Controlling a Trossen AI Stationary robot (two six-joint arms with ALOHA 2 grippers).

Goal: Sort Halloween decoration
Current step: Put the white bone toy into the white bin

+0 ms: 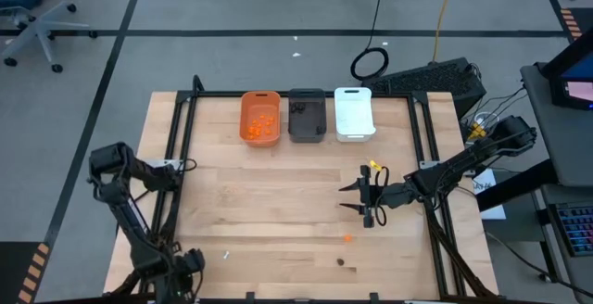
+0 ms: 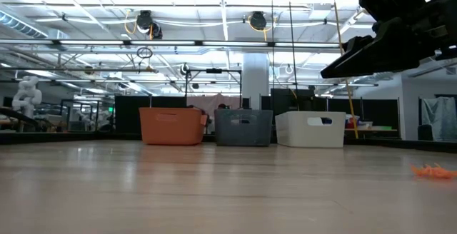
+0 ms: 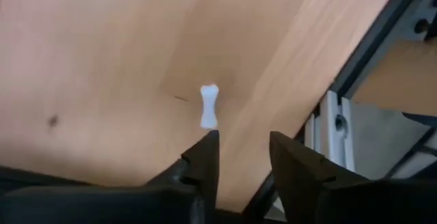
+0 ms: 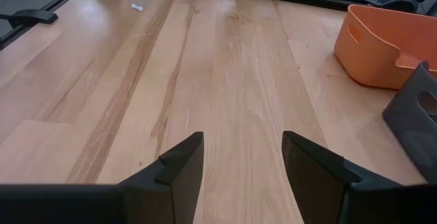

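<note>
Left claw (image 3: 239,159), fingers apart and empty, hovers near the white stick (image 3: 208,106) lying on the surface (image 3: 102,60); centre both fingers astride the stick before closing.

The left pincer (image 1: 190,265) sits at the high view's bottom edge, its fingers indistinguishable there. Near the right pincer (image 1: 361,199), a dark speck (image 1: 340,261) on the worktop (image 1: 278,193) is too small to identify. The dark grey bin (image 4: 418,111) is cut off in the right wrist view.

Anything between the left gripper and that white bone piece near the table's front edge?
Nothing visible: the left gripper is open, and only bare table lies between its fingertips and the white bone piece.
</note>
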